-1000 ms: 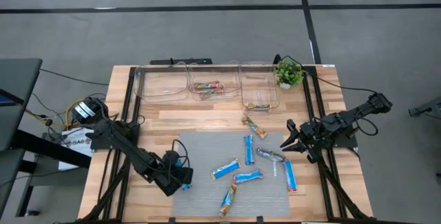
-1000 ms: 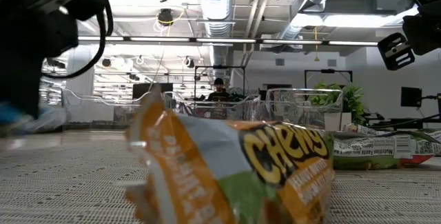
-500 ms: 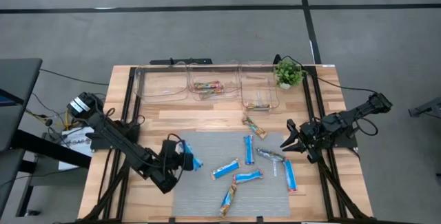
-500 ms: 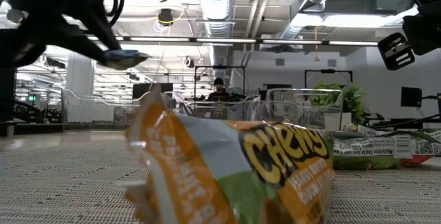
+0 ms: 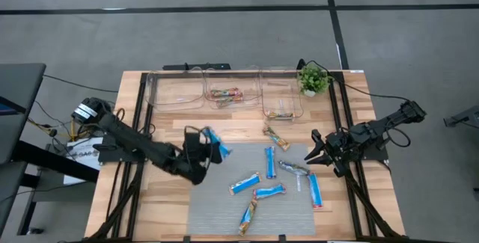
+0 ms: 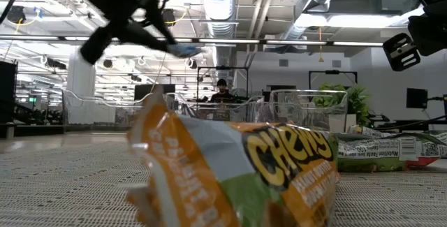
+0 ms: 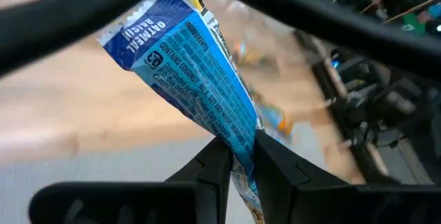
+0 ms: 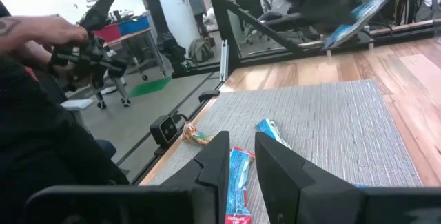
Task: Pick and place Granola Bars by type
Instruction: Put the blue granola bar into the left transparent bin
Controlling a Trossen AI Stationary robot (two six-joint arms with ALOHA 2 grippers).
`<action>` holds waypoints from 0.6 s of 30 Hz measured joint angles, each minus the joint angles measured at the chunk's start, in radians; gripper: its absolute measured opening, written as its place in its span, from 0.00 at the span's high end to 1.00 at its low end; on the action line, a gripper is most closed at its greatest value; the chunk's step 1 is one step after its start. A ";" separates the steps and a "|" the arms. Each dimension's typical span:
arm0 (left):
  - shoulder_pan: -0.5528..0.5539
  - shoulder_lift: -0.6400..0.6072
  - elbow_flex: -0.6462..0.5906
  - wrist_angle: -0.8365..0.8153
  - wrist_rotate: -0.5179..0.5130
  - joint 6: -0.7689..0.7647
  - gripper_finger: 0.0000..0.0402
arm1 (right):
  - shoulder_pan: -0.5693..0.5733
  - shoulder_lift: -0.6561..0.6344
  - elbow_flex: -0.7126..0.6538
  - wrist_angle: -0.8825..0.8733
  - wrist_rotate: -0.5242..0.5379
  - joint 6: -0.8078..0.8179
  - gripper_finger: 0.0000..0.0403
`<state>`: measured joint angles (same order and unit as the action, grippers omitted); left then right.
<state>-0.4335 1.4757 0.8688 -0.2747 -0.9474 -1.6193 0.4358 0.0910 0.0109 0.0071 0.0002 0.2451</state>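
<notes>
Blues, oranges and greens on a grey mat and pale wood

The bar (image 7: 200, 86) pinched in the dark left gripper (image 7: 238, 162) is bright blue with white lettering. On the grey woven mat (image 5: 217, 198) lie more blue bars (image 5: 245, 184), an orange-brown multicoloured bar (image 5: 248, 217) and a silvery-green one (image 5: 293, 168). Beyond the mat, the table (image 5: 172, 134) shows light wood planks; a second orange-brown bar (image 5: 275, 137) lies there. The clear bins (image 5: 224, 93) hold multicoloured wrappers beside a green plant (image 5: 313, 78). The right gripper (image 5: 313, 150) is black.

The left gripper (image 5: 203, 144) held a blue bar (image 5: 215, 143) above the table's (image 5: 179, 127) middle; the right gripper (image 5: 316, 149) waited near the right edge.
</notes>
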 joint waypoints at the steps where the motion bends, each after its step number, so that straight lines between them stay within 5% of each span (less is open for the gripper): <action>1: 0.024 -0.013 0.000 0.018 0.000 0.039 0.88 | 0.000 0.000 0.000 0.000 0.000 0.000 0.85; 18: 0.509 -0.238 0.000 0.010 0.335 0.599 0.88 | 0.000 0.000 0.000 0.000 0.000 0.000 0.85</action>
<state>0.0756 1.2373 0.8692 -0.2647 -0.6126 -1.0207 0.4361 0.0910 0.0106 0.0071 0.0003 0.2448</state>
